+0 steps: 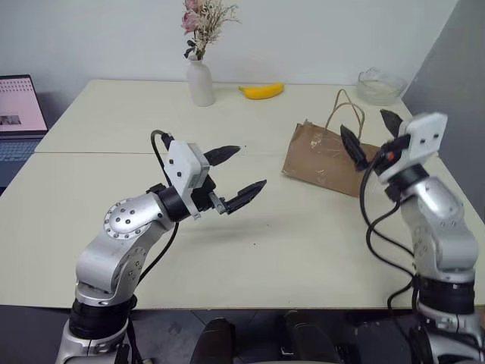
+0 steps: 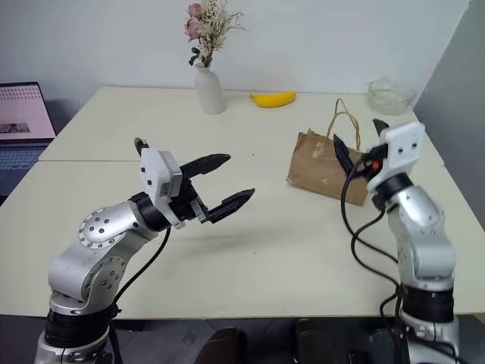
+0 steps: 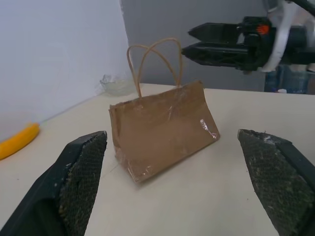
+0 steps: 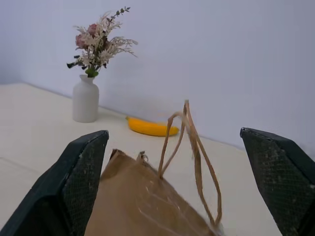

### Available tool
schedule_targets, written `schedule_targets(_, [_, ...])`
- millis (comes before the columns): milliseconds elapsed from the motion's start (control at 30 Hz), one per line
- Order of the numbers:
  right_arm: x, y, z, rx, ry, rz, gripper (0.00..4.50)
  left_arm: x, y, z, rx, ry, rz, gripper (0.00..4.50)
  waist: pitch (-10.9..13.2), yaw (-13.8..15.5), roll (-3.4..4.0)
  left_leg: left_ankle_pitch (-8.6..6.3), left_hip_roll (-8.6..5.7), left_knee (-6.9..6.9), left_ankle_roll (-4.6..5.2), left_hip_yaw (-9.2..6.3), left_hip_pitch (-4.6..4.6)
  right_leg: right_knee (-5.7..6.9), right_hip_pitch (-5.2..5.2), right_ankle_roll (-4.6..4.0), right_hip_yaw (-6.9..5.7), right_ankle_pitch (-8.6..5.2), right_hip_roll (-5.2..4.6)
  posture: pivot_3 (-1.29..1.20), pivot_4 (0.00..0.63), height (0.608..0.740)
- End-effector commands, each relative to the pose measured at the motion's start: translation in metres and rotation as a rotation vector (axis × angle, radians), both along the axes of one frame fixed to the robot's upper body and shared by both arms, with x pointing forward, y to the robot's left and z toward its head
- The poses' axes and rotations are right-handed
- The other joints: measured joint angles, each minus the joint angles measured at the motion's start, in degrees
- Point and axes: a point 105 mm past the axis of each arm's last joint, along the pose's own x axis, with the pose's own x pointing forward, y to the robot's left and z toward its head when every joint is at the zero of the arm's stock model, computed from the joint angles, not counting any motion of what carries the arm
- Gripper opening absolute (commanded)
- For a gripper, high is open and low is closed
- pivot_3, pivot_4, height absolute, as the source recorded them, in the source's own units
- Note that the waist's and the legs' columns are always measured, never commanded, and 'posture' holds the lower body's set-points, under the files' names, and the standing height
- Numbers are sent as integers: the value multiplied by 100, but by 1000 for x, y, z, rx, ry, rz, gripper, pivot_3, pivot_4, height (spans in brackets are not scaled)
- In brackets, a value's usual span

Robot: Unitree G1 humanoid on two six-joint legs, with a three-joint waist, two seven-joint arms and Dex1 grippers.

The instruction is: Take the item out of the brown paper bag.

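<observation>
1. Brown paper bag (image 1: 326, 161) sits on the table (image 1: 114, 197) with its cord handles up; its inside is hidden, so the item cannot be made out.
2. Left gripper (image 1: 241, 174) hangs wide open and empty, well apart from the bag.
3. Right gripper (image 1: 373, 133) gapes empty just beside the bag's handles.

Both arms raised in front of the torso, elbows bent. Left gripper (image 1: 235, 174) pointing forward and toward the right, roughly level, fingers (image 1: 248, 195) spread wide with nothing between them. Right gripper (image 1: 373, 132) lifted about as high on the right side, tilted slightly upward, fingers (image 1: 353, 148) likewise parted wide and empty. Black cables looping along both forearms from the wrists.
</observation>
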Motion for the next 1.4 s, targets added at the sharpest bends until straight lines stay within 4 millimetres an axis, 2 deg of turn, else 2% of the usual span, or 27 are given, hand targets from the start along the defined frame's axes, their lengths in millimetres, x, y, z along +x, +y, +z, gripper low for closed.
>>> schedule_targets(33, [12, -4, 18, -15, 1, 41, 4500, -3, -4, 8, -22, -21, -25, 4468, 0, 2, 0, 0, 0, 0, 0, 1, -2, 0, -1, 0, 2, 0, 0, 0, 150, 740])
schedule_targets(300, [52, 6, 33, -50, 94, 121, 4500, -6, -10, 10, -29, -24, -55, 4468, 2, -7, 2, 0, 3, -1, 1, 9, -3, 0, -4, -1, 2, 1, 0, 0, 150, 740])
schedule_targets(533, [79, 7, 30, -71, 187, 113, 4500, -11, -11, 11, -24, -18, -92, 4468, 2, -2, 2, 0, 2, -1, 1, 17, -7, -4, -3, -1, 1, 1, -1, 0, 150, 740])
schedule_targets(567, [82, 6, 30, -62, 199, 109, 4224, -12, -11, 11, -24, -13, -97, 4500, 2, -2, 2, 0, 2, -1, 1, 18, -8, -5, -4, -1, 2, 1, -1, 0, 150, 740])
schedule_targets(633, [85, 5, 29, -57, 214, 115, 3947, -13, -10, 11, -20, -8, -101, 4500, 2, -2, 3, 0, 2, -2, 1, 19, -9, -6, -4, -1, 2, 1, -2, 0, 150, 740])
schedule_targets(1000, [85, 6, 36, -60, 170, 137, 30, -14, -8, 8, -5, 3, -83, 4500, 3, -1, 5, 0, 4, -1, 1, 19, -10, -6, -5, -1, 3, 1, -6, 0, 150, 740])
schedule_targets(1067, [85, 7, 37, -82, 151, 137, 30, -13, -6, 7, -5, 11, -75, 4500, 4, -2, 5, 0, 4, -2, 1, 18, -10, -6, -5, -2, 3, 1, -6, 0, 150, 740])
schedule_targets(1233, [82, 21, 50, -268, 18, 168, 30, -22, 5, -6, -4, 74, -33, 4500, 8, -48, 12, 0, 7, -2, 1, 15, -9, -6, -10, -1, 10, 1, -13, 0, 150, 740])
schedule_targets(1400, [83, 53, 59, -489, -127, 238, 30, -35, 24, -15, -26, 87, 85, 4500, 13, -137, 18, 0, 10, -2, 1, 7, -8, -5, -10, -2, 11, 2, -18, 0, 150, 740])
